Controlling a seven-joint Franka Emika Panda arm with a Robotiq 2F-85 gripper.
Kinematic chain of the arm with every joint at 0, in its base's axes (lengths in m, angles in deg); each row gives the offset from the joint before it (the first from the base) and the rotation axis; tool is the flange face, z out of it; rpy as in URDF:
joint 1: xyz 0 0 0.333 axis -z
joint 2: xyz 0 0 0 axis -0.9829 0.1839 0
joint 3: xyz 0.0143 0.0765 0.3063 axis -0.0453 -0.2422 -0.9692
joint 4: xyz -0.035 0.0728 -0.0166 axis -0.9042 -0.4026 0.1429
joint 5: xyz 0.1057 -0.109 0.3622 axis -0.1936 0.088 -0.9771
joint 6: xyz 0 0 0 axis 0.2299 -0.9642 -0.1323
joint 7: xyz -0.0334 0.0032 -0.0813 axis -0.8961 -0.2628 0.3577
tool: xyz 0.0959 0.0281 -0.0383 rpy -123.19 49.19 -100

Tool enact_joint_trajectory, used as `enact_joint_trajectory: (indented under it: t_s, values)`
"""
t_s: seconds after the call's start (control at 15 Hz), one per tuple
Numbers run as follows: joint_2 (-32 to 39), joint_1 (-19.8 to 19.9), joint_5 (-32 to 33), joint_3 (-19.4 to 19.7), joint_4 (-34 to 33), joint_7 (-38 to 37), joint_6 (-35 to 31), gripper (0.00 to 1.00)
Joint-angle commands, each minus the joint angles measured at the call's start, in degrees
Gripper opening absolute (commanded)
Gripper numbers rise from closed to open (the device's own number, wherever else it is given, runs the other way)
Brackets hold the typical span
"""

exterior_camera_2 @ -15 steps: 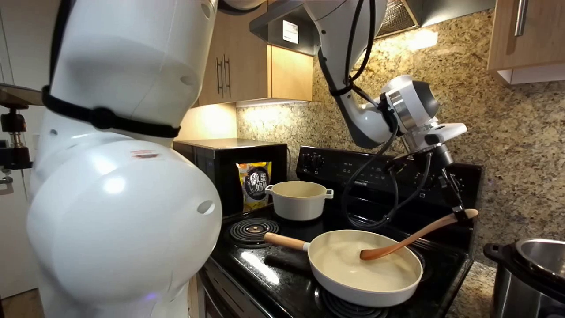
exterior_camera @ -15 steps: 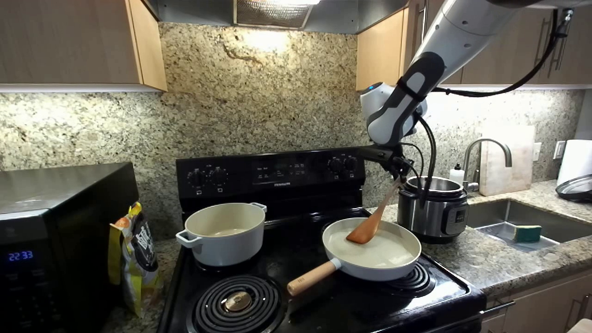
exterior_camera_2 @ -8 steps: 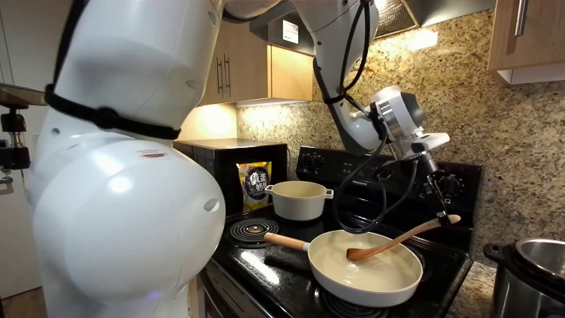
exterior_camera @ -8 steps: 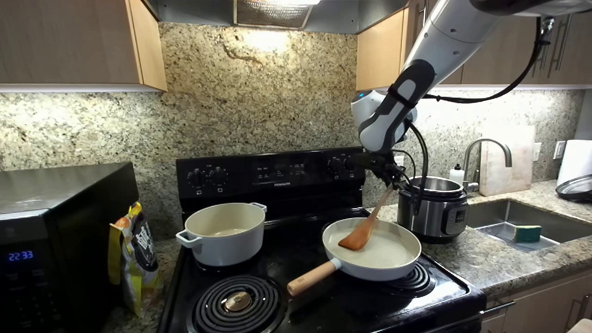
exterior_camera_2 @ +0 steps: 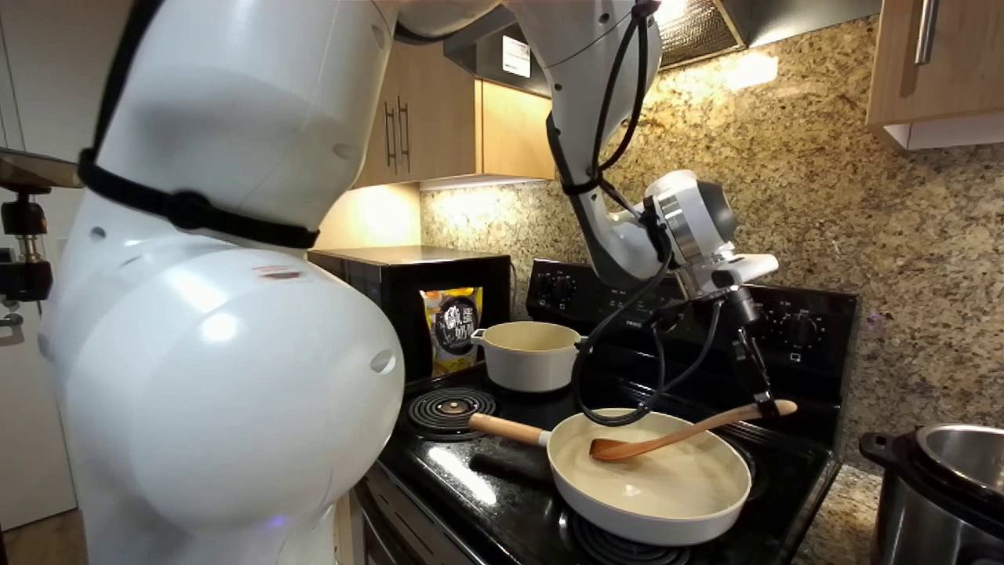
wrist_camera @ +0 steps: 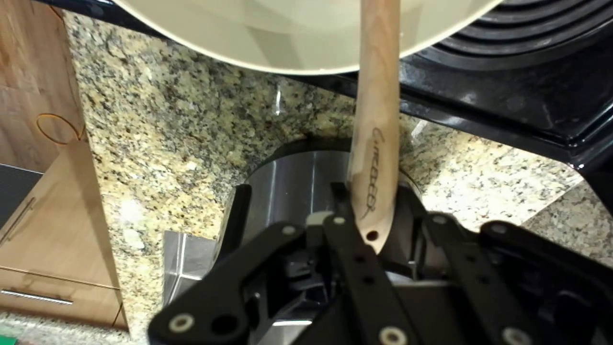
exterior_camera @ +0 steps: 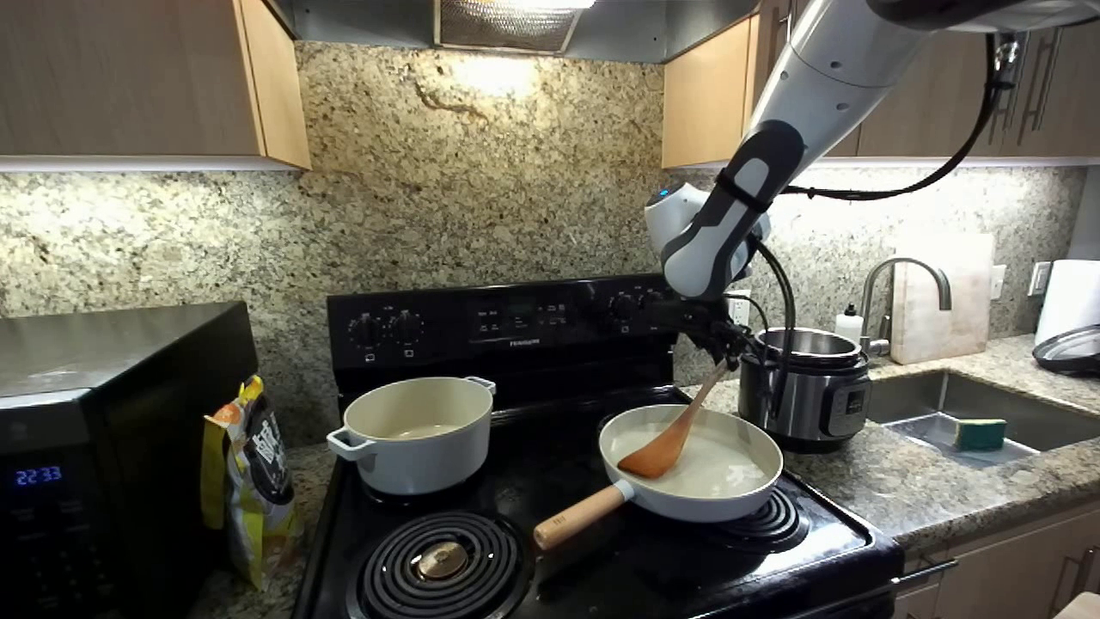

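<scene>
My gripper (wrist_camera: 373, 191) is shut on the handle end of a wooden spatula (wrist_camera: 377, 115), one black finger on either side of it. In both exterior views the spatula slants down from the gripper (exterior_camera_2: 767, 404), its reddish-brown blade (exterior_camera: 657, 457) inside a cream frying pan (exterior_camera_2: 667, 490). The blade rests at or very close to the pan floor, on the side near the pan's wooden handle (exterior_camera: 584, 514). Some shiny liquid or a reflection shows on the pan floor. The blade is out of the wrist view, where only part of the pan (wrist_camera: 225, 28) appears.
A cream pot (exterior_camera: 430, 468) stands on the back burner, with a bare coil burner (exterior_camera: 443, 560) in front. Beside the stove is a steel pressure cooker (exterior_camera: 803, 387) without a lid, below the gripper in the wrist view. A snack bag (exterior_camera: 258, 481) leans by the microwave (exterior_camera: 129, 413).
Arm and spatula have moved left and somewhat lower in both exterior views. The blade has slid across the pan toward its handle side. The grip stays the same; the pan has not moved.
</scene>
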Motion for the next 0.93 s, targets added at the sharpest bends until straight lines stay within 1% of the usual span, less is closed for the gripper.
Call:
enact_joint_trajectory:
  t_s: [0.0,0.4,0.6,0.87]
  values:
    - [-2.5,-0.4,0.7,0.3,5.4,-3.5,-2.1,0.11]
    - [-5.8,0.6,1.6,2.2,11.5,-6.7,-4.2,0.11]
    - [-8.2,1.6,2.4,3.4,13.6,-6.6,-4.3,0.11]
    - [-10.5,3.6,3.2,4.4,14.7,-5.4,-3.7,0.11]
